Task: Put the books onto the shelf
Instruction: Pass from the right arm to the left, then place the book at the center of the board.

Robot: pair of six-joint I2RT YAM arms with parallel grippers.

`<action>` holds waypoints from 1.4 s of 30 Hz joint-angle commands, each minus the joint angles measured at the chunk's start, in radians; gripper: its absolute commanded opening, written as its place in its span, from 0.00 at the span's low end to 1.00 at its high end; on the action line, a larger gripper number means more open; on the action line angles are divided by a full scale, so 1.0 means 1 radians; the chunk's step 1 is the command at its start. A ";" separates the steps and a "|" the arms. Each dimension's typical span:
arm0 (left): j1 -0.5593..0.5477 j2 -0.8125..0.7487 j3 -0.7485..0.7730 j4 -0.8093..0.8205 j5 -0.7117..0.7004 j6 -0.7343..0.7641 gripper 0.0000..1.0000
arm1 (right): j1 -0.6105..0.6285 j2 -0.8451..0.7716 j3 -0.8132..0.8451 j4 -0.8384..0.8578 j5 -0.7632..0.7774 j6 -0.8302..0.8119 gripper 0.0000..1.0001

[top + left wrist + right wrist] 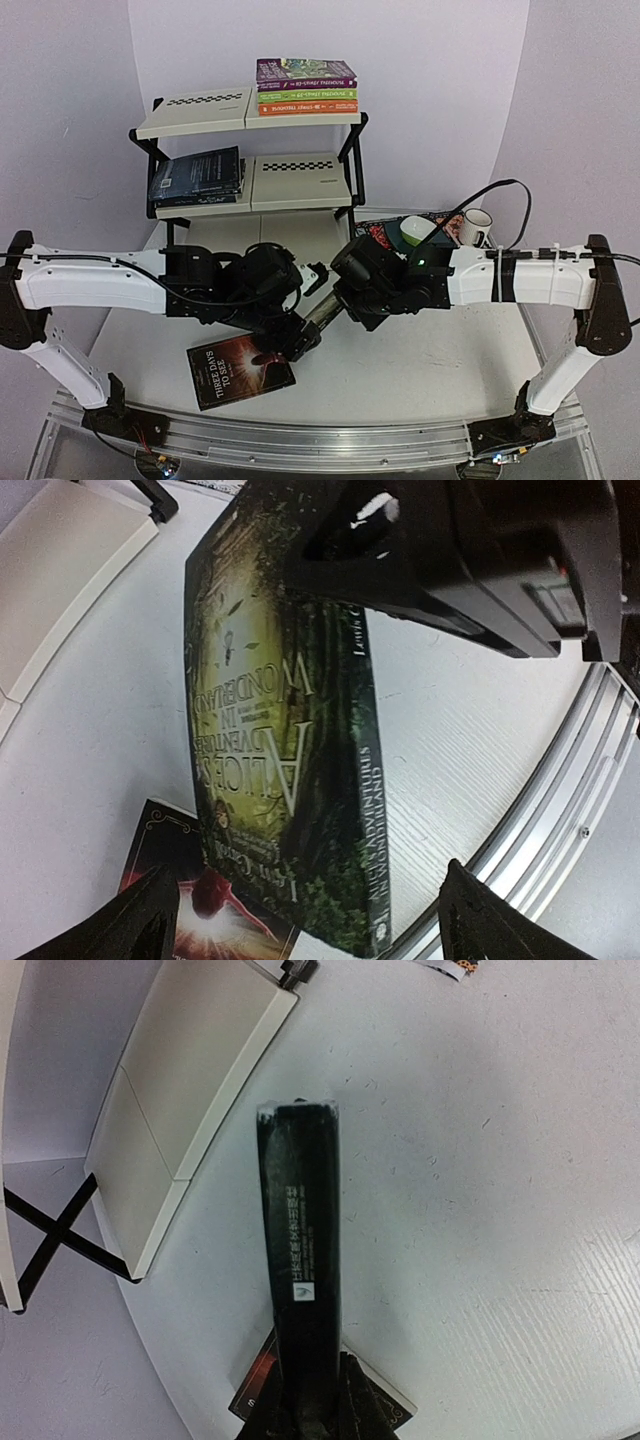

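- left wrist: left fingers (140,920) stand wide apart, one on each side of the alice book (270,730), with no contact that i can see.
- right wrist: right fingers (352,1410) are clamped on one end of the same book. it sticks straight out ahead of them, seen edge-on, lifted off the table (430,360).
- step, my read: arm-to-arm hand-over, with the right arm the only one holding. placing on the shelf (300,180) is not yet done.
- next move calls for the left fingers to close on the book. then the right arm lets go and the left arm carries the book to the shelf, well ahead of both sets of fingers.
- bare panels show on the top tier left and the middle tier right.
- the grip is at one end only, so the book may droop or swing. go slow.
- look of the book: thin paperback, dark green-gold forest cover, pale title lettering, dark spine with small print. flat, not bent.
- other books: a red-black book (238,370) lies flat on the table just below the left fingers, not yet shelved.
- a stack (306,87) of purple, green and orange sits on the top tier, and dark blue books (198,177) on the middle tier. both are far ahead of the fingers.
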 commanded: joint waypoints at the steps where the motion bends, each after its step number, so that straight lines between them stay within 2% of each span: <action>1: -0.031 0.015 0.024 0.091 -0.010 0.001 0.90 | 0.000 -0.066 0.033 0.017 0.036 0.084 0.00; 4: -0.032 0.043 0.020 0.108 -0.027 0.008 0.81 | 0.000 -0.077 0.029 0.017 0.037 0.099 0.00; 6: -0.032 0.063 0.017 0.108 -0.066 0.000 0.69 | 0.001 -0.083 0.025 0.017 0.036 0.108 0.00; 8: -0.032 0.077 0.013 0.110 -0.104 -0.007 0.50 | 0.001 -0.089 0.020 0.017 0.035 0.117 0.01; 14: -0.032 0.110 0.003 0.127 -0.223 -0.032 0.21 | 0.000 -0.101 0.003 0.017 0.032 0.155 0.06; 15: -0.032 0.110 0.002 0.131 -0.233 -0.034 0.13 | 0.000 -0.103 0.001 0.017 0.034 0.158 0.09; 16: -0.032 0.110 0.000 0.135 -0.239 -0.034 0.05 | 0.000 -0.107 -0.001 0.017 0.039 0.158 0.17; 17: -0.032 0.110 -0.002 0.138 -0.242 -0.034 0.00 | 0.000 -0.110 -0.004 0.017 0.046 0.157 0.30; 19: -0.032 0.107 -0.005 0.144 -0.243 -0.033 0.00 | -0.001 -0.123 -0.014 0.017 0.070 0.144 0.49; 21: -0.032 0.101 -0.012 0.152 -0.245 -0.033 0.00 | -0.001 -0.142 -0.027 0.017 0.105 0.120 0.58; 28: -0.030 0.103 -0.023 0.181 -0.205 -0.024 0.00 | -0.022 -0.251 -0.128 -0.003 0.185 -0.011 0.72; 31: -0.031 0.116 -0.019 0.181 -0.191 -0.026 0.00 | -0.045 -0.311 -0.193 -0.015 0.234 -0.152 0.80; 33: -0.030 0.120 -0.016 0.181 -0.182 -0.028 0.00 | -0.113 -0.318 -0.217 -0.009 0.169 -0.316 0.82; 36: -0.029 0.127 -0.009 0.181 -0.168 -0.027 0.00 | -0.213 -0.290 -0.219 -0.004 -0.045 -0.591 0.86; 39: -0.025 0.132 -0.003 0.180 -0.147 -0.031 0.00 | -0.268 -0.268 -0.237 0.047 -0.197 -0.836 0.90; 40: -0.022 0.134 -0.002 0.180 -0.140 -0.036 0.00 | -0.279 -0.263 -0.239 0.057 -0.221 -0.899 0.92; 42: -0.016 0.139 0.001 0.180 -0.123 -0.040 0.02 | -0.319 -0.247 -0.242 0.059 -0.271 -0.918 0.93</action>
